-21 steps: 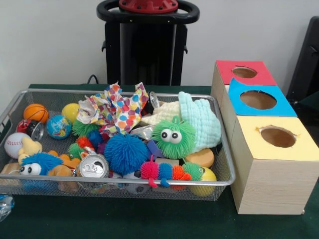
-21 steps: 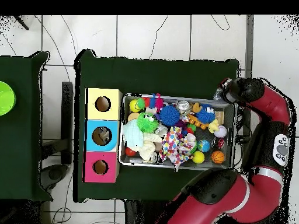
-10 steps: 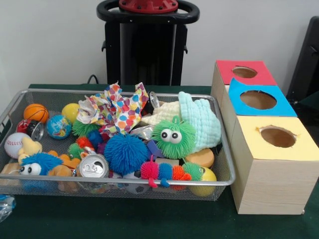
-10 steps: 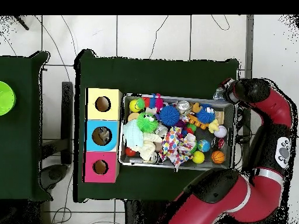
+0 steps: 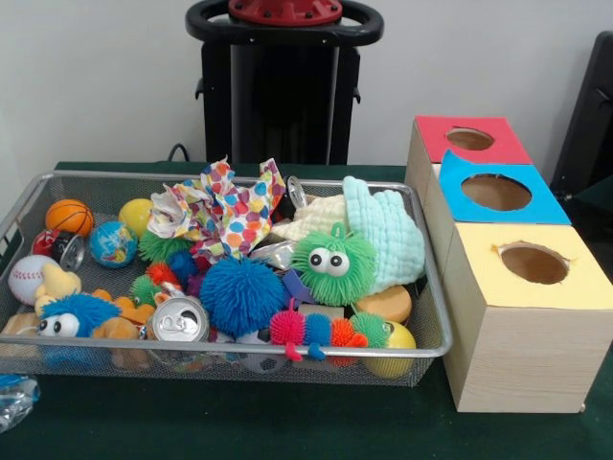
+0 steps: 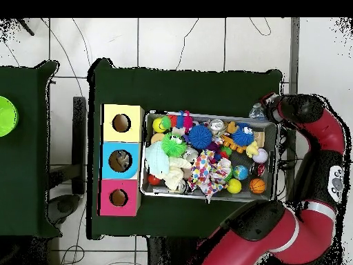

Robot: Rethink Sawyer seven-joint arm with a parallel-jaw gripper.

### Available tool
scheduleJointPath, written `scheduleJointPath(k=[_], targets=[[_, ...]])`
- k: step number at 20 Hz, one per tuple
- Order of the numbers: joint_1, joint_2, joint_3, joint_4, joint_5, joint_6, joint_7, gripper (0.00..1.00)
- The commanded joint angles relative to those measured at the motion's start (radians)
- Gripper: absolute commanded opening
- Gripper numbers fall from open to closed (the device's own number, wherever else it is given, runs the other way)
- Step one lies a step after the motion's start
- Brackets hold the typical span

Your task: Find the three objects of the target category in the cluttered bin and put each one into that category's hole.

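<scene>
My hand (image 6: pixel 260 109) sits at the corner of the silver wire-mesh bin (image 6: pixel 271 123), outside it, over a crinkly clear plastic scrap (image 5: pixel 13 397) on the green table (image 5: pixel 287 426). I can't tell if it's open or holding anything. The target category is unclear to me. Candidates are all in plain view in the bin: orange mini basketball (image 5: pixel 69 217), white baseball (image 5: pixel 29 279), blue spiky puffer ball (image 5: pixel 241 294), silver soda can (image 5: pixel 179 321). Risks as I judge them: the hand clips the bin rim coming in; the polka-dot paper wrap (image 5: pixel 230 211) and mint knitted cloth (image 5: pixel 383 235) snag or come up with a pick; round balls roll away. The wooden box with yellow, blue and red holed tops (image 5: pixel 522 345) stands just beside the bin, so a swing could knock it.
</scene>
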Motion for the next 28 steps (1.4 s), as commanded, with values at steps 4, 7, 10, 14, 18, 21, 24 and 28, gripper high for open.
scheduleJointPath(k=[4,7,10,14,18,21,24,28], targets=[[0.026,0.128,0.025,0.368,0.086,0.014,0.172,1.0],[0.029,0.124,0.016,0.384,0.108,-0.005,0.177,1.0],[0.032,0.121,0.01,0.397,0.127,-0.021,0.178,1.0],[0.036,0.122,0.005,0.404,0.146,-0.027,0.173,1.0],[0.041,0.133,0.002,0.393,0.169,0.002,0.162,1.0],[0.043,0.143,0.002,0.381,0.188,0.037,0.151,1.0],[0.042,0.164,0.009,0.356,0.209,0.092,0.129,1.0],[0.039,0.194,0.019,0.318,0.237,0.18,0.099,1.0]])
